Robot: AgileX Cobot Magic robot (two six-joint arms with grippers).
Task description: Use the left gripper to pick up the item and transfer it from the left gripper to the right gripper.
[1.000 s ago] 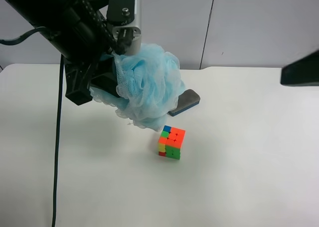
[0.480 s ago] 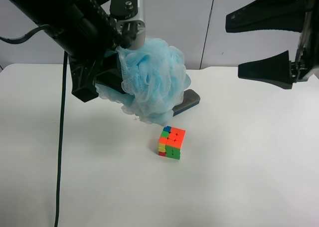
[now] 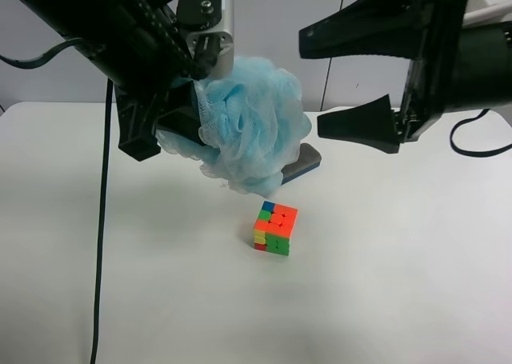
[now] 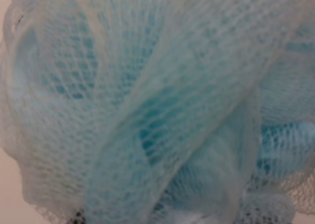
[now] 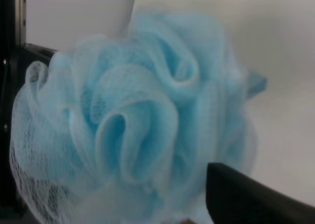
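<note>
The left pincer (image 3: 190, 106) holds the pouf (image 3: 252, 128) in the air, well clear of the bench (image 3: 400, 284). Its jaws are buried in the ruffles, so the grip cannot be seen directly. The ball hangs from it unsupported, which suggests the pincer is closed on the mesh at the pouf's left side. That leaves the bulk of the pouf sticking out to the right, bare and reachable, which suits a handover. In the left wrist view the pouf (image 4: 147, 111) fills everything, as it would if it were pressed close against that arm.

The right pincer (image 3: 312, 88) stands on the scene's right with its two tapered fingers spread wide, one high and one low, tips aimed at the pouf. The tips are just beside the ruffles, and I cannot tell whether they touch them yet. In the right wrist view the pouf (image 5: 142, 130) sits straight ahead, with one finger (image 5: 256, 197) showing at the edge, so the opening looks lined up to take the ball.

I judge the pick-up done and the transfer about to begin. The right pincer needs to slide around the free side and close before the left one lets go.

The cube (image 3: 275, 229) sits on the bench below, nearer than the eraser (image 3: 302, 162), which the pouf half hides. Both are clear of the exchange.
</note>
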